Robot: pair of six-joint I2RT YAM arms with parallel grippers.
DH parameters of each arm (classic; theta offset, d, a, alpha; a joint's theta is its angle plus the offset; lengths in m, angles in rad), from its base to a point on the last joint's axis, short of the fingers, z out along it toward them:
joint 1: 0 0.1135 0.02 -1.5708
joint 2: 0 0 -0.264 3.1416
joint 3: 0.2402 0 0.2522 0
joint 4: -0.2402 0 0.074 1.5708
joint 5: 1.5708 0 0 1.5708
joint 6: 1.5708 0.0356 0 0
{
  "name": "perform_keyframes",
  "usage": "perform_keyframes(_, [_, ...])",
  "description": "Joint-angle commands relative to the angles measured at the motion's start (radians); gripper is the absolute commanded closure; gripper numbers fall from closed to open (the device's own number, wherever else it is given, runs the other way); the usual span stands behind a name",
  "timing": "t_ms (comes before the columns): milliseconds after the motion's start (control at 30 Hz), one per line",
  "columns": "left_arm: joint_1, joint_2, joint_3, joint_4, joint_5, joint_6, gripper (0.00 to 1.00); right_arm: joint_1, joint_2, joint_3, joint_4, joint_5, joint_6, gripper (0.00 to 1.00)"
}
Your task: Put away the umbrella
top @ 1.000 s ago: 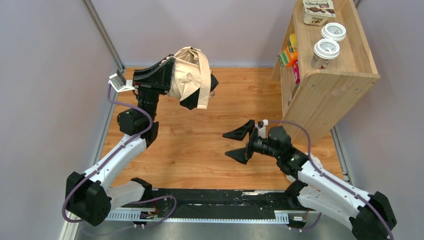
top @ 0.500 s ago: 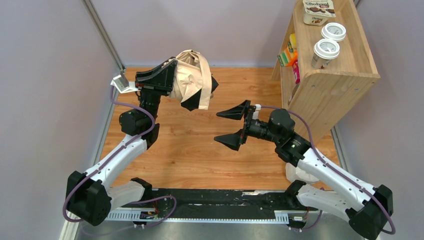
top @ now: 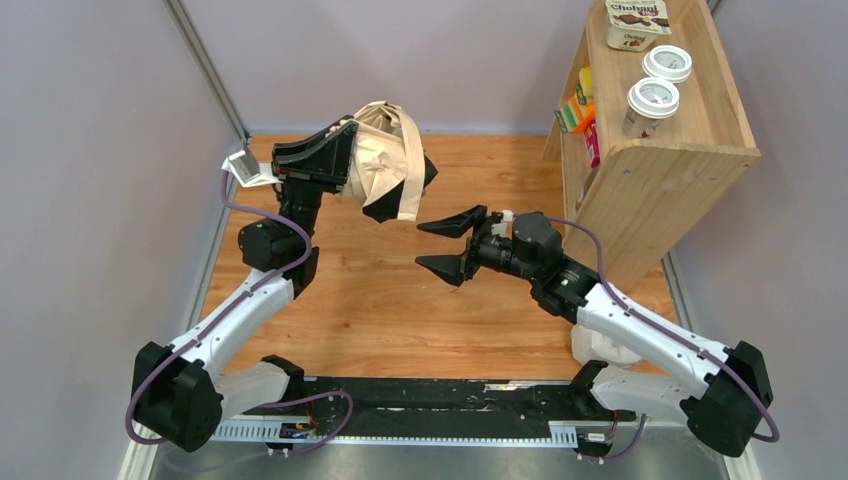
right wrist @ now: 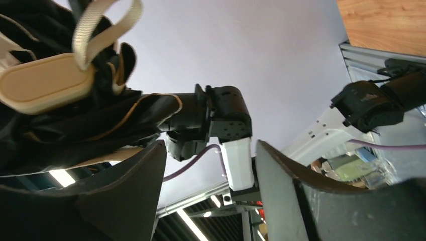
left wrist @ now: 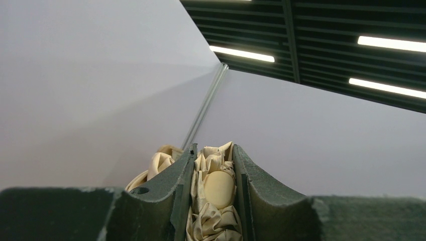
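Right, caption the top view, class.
The left gripper holds the umbrella up; the open right gripper points at it.

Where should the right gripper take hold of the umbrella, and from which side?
Probably on the strap loop at the handle end of the umbrella that sticks out past the left gripper, coming from the right. The left gripper clamps the other part, and the open right gripper faces this free end.

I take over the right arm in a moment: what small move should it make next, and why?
Probably ease the right tool toward the umbrella, up and left in the top view. The left tool is shut on the umbrella, holding it raised; the right tool's jaws stand apart, nothing between them, short of the fabric.
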Motion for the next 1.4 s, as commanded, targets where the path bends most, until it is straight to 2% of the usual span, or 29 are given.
perform_keyframes(0, [-0.004,-0.025,0.061,0.2,0.02,0.006,1.0,-0.006,-0.025,0.076,-0.025,0.091,0.783,0.3])
perform_keyframes(367, [-0.006,-0.028,0.064,0.2,0.045,0.005,1.0,-0.006,0.027,0.174,-0.029,0.094,0.782,0.38])
perform_keyframes(467, [-0.006,-0.025,0.067,0.2,0.04,-0.004,1.0,-0.006,0.021,0.148,-0.02,0.116,0.765,0.38])
perform_keyframes(533, [-0.006,-0.021,0.067,0.2,0.019,-0.025,1.0,-0.006,-0.008,0.103,-0.016,0.154,0.688,0.37])
perform_keyframes(600, [-0.006,-0.018,0.062,0.2,-0.009,-0.045,1.0,-0.014,-0.044,0.049,-0.029,0.174,0.557,0.3])
perform_keyframes(633, [-0.006,-0.018,0.055,0.198,-0.036,-0.065,1.0,-0.036,-0.063,0.021,-0.005,0.179,0.424,0.22])
perform_keyframes(667, [-0.006,-0.015,0.05,0.201,-0.049,-0.079,1.0,-0.056,-0.078,0.006,0.004,0.162,0.287,0.04])
perform_keyframes(700, [-0.006,-0.015,0.046,0.2,-0.069,-0.091,1.0,-0.076,-0.098,0.004,-0.029,0.142,0.18,0.0])
perform_keyframes(767, [-0.006,-0.015,0.042,0.2,-0.079,-0.114,1.0,-0.086,-0.138,0.019,-0.127,0.183,-0.076,0.0])
perform_keyframes(833, [-0.006,-0.016,0.032,0.2,-0.122,-0.137,1.0,-0.109,-0.173,0.032,-0.131,0.208,-0.299,0.0])
perform_keyframes(967, [-0.006,-0.027,0.016,0.2,-0.149,-0.157,1.0,-0.167,-0.171,0.134,-0.024,0.033,-0.77,0.0])
perform_keyframes(1033, [-0.006,-0.027,0.012,0.201,-0.155,-0.175,1.0,-0.162,-0.14,0.173,0.053,-0.065,-0.896,0.03])
perform_keyframes(1233, [-0.006,-0.021,0.001,0.2,-0.19,-0.234,1.0,-0.153,-0.005,0.392,-0.005,-0.248,-1.183,0.36])
perform_keyframes(1367, [-0.006,-0.013,-0.005,0.201,-0.199,-0.257,1.0,-0.142,0.04,0.476,-0.035,-0.252,-1.243,0.41])
